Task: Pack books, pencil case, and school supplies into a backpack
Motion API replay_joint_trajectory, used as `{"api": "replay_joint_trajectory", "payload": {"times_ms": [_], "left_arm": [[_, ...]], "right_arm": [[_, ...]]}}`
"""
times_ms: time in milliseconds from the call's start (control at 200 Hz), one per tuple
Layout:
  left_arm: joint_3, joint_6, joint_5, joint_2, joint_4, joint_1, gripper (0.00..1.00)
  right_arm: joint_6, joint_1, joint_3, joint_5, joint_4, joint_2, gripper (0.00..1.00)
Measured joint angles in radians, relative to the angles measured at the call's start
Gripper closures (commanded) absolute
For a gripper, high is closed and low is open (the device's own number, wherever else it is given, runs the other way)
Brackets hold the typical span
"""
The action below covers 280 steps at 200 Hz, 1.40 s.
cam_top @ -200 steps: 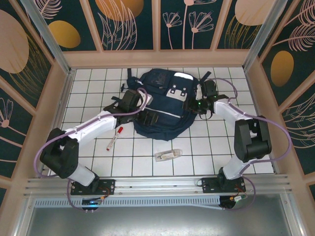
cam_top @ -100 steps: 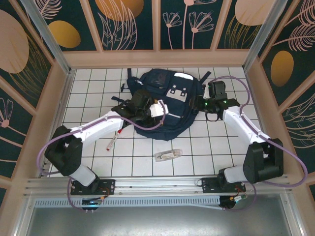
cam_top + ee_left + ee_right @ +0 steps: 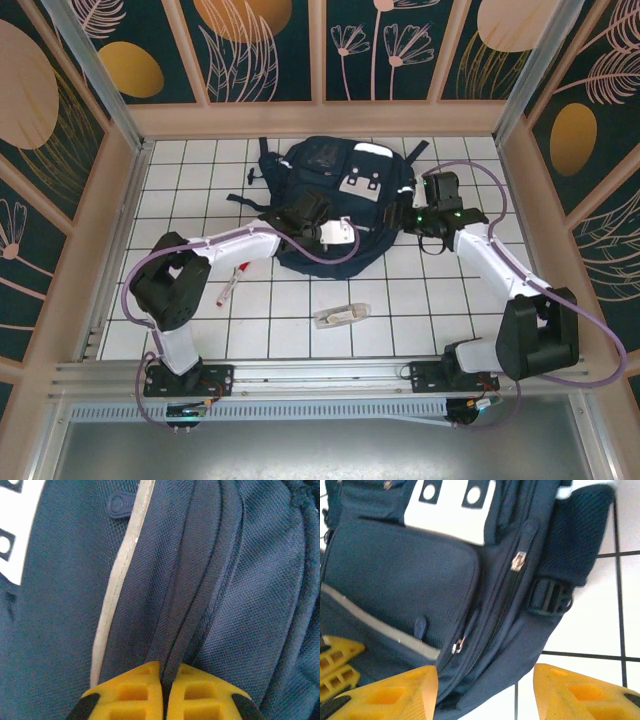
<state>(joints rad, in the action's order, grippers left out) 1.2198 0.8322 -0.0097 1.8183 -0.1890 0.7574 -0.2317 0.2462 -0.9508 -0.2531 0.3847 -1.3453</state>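
The backpack (image 3: pixel 315 165) lay at the far middle of the table (image 3: pixel 450 320) with its zips apparently closed. The left pincer (image 3: pixel 165 680) was clamped on a fabric fold of it, and the right pincer (image 3: pixel 485 685) stood apart beside it. The marker pen (image 3: pixel 229 284) and clear case (image 3: pixel 340 316) lay unpacked on the table, so packing was judged barely begun.

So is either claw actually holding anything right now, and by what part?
The left gripper pinches the backpack by a ridge of its navy fabric, clamped between the fingertips. The right gripper is open beside it, holding nothing.

White gridded tabletop (image 3: pixel 400 300) amid dark floral wall panels (image 3: pixel 260 50), pale wooden frames.
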Motion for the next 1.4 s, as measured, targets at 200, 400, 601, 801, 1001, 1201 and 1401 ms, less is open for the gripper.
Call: {"api": "replay_joint_trajectory", "payload": {"times_ms": [200,400,601,801,1001,1201,1401], "left_arm": [[0.002,-0.006,0.038,-0.036,-0.003,-0.01,1.0],[-0.04,-0.014,0.127,-0.137,-0.011,-0.045,1.0],[-0.066,-0.016,0.198,-0.17,-0.026,-0.071,1.0],[-0.068,-0.026,0.225,-0.17,-0.025,-0.076,1.0],[-0.074,-0.028,0.254,-0.17,-0.023,-0.085,1.0],[-0.075,-0.024,0.268,-0.17,-0.024,-0.089,1.0],[-0.075,-0.021,0.281,-0.17,-0.024,-0.089,1.0]], "right_arm": [[0.257,-0.003,0.037,-0.105,0.005,0.0,0.46],[0.704,-0.003,0.037,-0.243,0.003,0.0,0.45],[1.052,-0.033,0.058,-0.372,-0.083,-0.034,0.51],[1.204,-0.061,0.056,-0.435,-0.144,-0.155,0.63],[1.253,-0.061,0.054,-0.459,-0.166,-0.202,0.63],[1.293,-0.069,0.051,-0.462,-0.178,-0.202,0.55],[1.347,-0.106,0.027,-0.486,-0.156,-0.202,0.54]]}}
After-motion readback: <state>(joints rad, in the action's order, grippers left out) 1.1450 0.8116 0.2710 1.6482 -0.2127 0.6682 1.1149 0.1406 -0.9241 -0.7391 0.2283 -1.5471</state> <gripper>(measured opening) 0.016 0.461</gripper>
